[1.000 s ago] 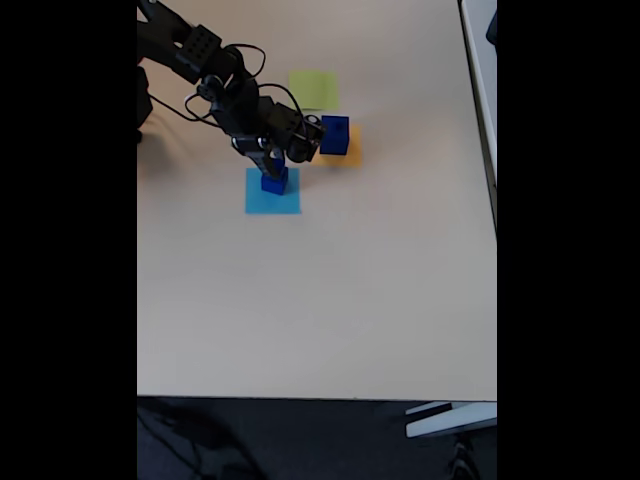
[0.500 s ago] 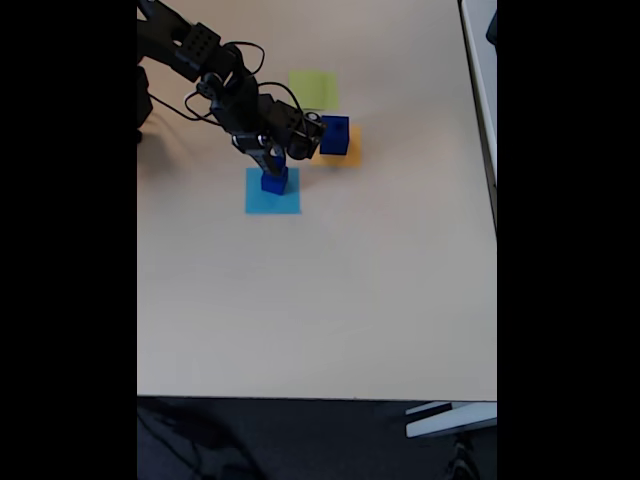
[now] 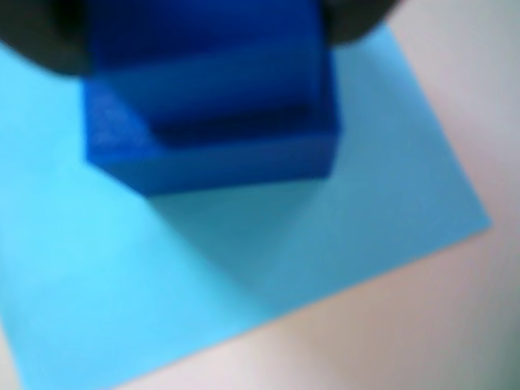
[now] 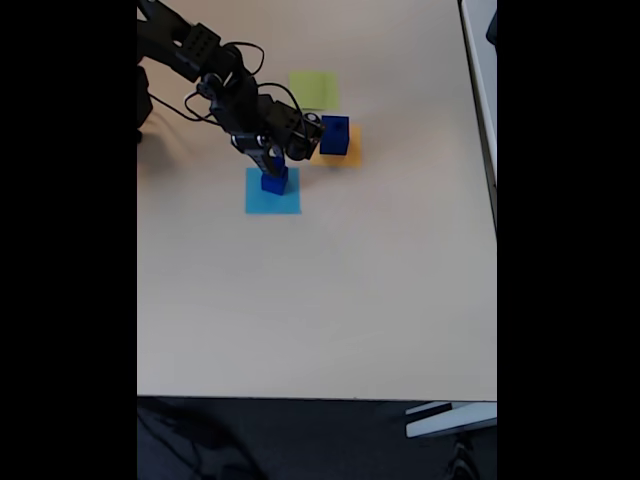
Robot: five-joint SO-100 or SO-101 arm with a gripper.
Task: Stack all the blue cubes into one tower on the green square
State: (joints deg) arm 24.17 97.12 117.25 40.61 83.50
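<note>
Pale beige table (image 4: 330, 300) fills most of the fixed view, with a dark floor below its near edge and black bands at both sides of the picture. On the table lie 3 flat paper squares: the green square (image 4: 314, 88) far from the camera, an orange-yellow square (image 4: 352, 152) just to the right and nearer, and a light blue square (image 4: 272, 195) to the left of that one. The green square carries nothing. A large dark blue cube (image 4: 335, 135) stands on the orange-yellow square, and the black arm (image 4: 215, 75) reaches in from the upper left, with its body passing just beside this cube. The gripper (image 4: 273, 165) points down over the far edge of the light blue square, directly above a smaller blue cube (image 4: 274, 182) that sits there. In the wrist view this same place is seen very close and blurred: a dark blue block (image 3: 211, 154) rests on the light blue paper (image 3: 244, 276), and a second, narrower blue block (image 3: 203, 49) seems to stand on top of it, between 2 dark finger shapes at the upper corners. The fingers look closed against this upper block, but the blur does not let me tell if they really grip it or only stand beside it.
</note>
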